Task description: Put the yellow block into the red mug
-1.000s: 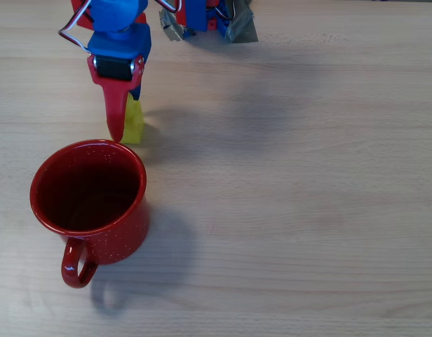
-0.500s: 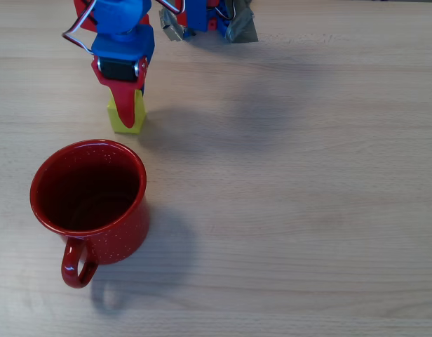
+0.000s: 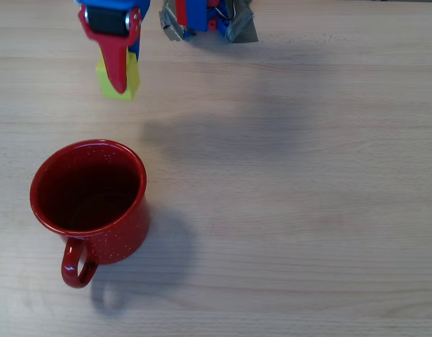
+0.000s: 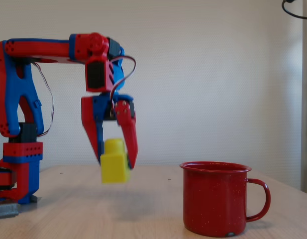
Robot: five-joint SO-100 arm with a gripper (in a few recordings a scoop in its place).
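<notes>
The yellow block hangs in the air above the table, pinched between the red fingers of my gripper, which is shut on it. Its round stud points up in the fixed view. The red mug stands upright on the wooden table, empty, its handle toward the bottom of the overhead view and to the right in the fixed view. Block and gripper are still too low to clear the rim and off to the mug's far side in the overhead view, left of it in the fixed view.
The arm's red and blue base sits at the table's top edge in the overhead view. Bare wooden tabletop stretches to the right of the mug. A white wall stands behind in the fixed view.
The gripper has closed on the yellow block and lifted it off the table, moving up and away from the mug in the overhead view. The mug has not moved.
</notes>
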